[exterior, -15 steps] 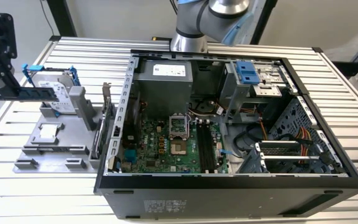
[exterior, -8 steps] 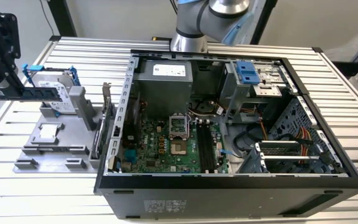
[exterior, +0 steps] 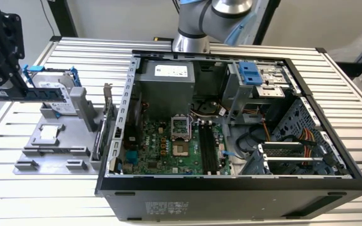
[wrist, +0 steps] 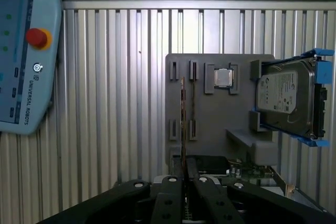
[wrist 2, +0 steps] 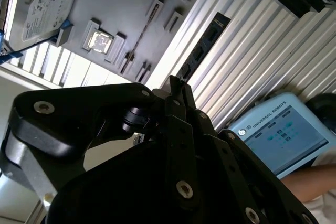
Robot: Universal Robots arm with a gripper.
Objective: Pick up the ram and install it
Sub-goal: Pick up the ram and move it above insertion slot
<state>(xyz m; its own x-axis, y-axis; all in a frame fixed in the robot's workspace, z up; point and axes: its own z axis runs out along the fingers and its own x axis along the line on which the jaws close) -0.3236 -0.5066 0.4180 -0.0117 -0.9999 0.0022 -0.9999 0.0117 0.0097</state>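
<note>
1. The gripper (wrist: 185,184) is clamped on the ram (exterior: 36,94); in the first wrist view the stick shows edge-on, pinched across its flat faces between the two fingers; part of its length juts out past the fingertips.
2. The ram hangs level in the air above the ribbed surface (exterior: 43,202), over the near side of the grey fixture tray (exterior: 61,157), at the exterior view's left of the open computer case (exterior: 231,207); it is well apart from the dark memory slots (exterior: 207,153) on the board inside, so it is not yet installed.
3. Handling, as I judge it: light, thin and stiff; it will not flex to forgive a skewed approach; the chips and the contact edge look fragile, so the hold belongs on the flat faces, away from the contact edge; smooth faces could slip or pivot under a loose pinch.
4. Count: two rams, one in the gripper and one in the tray's holders; one gripper; one hard drive (wrist: 286,98) with blue handles on the tray; one square processor chip (wrist: 223,78) in its nest; one bracketed card (exterior: 105,127) standing at the tray's edge; one case; one teach pendant (wrist: 21,51); I cannot count the memory slots for certain.
</note>
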